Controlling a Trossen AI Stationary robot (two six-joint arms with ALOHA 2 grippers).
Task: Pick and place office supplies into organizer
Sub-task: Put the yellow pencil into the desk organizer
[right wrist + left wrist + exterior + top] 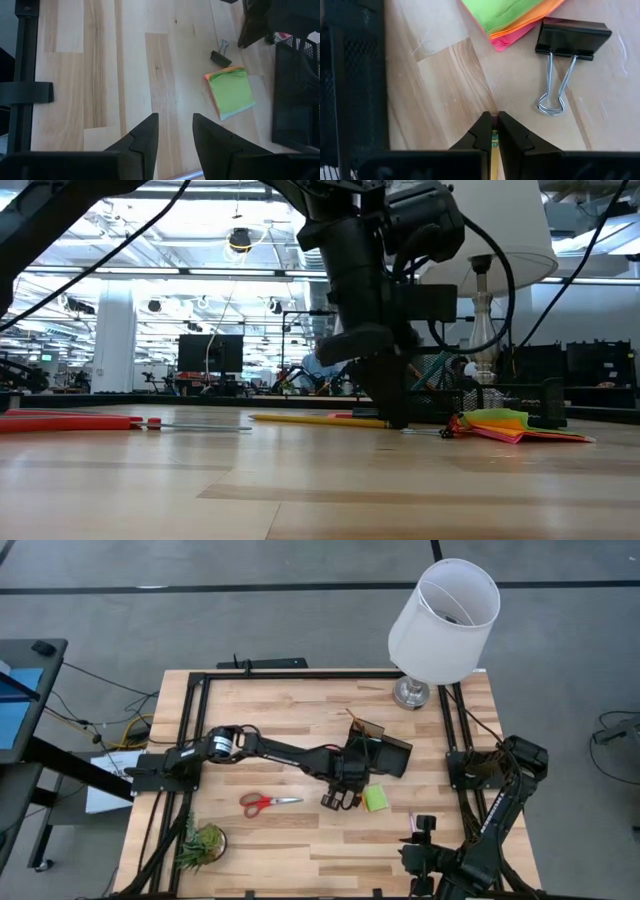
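1. The left gripper [493, 131] is down at the bench [300, 850] surface near its middle, fingers pressed together on the end of a yellow pencil [494, 150] that shows as a thin strip between them.
2. In the low view the same pencil [320, 419] lies flat on the wood, running out from the gripper's tip [398, 420].
3. Just ahead of the fingertips in the left wrist view lies a black binder clip [570, 42] with its wire handles folded out, and touching or just beside it the sticky-note pad [512, 17], lime green on top with orange and pink layers beneath.
4. The black mesh organizer [385, 752] sits close beside the left gripper, toward the back of the bench; its wall [355, 75] fills one edge of the wrist view.
5. Red-handled scissors [268, 802] lie well apart on the left side of the bench, near a small green plant [200, 845].
6. A white-shaded lamp [443, 620] stands at the back right corner.
7. The right gripper [175, 132] hovers at the front right of the bench, fingers partly apart and holding nothing, looking toward the pad [231, 91].
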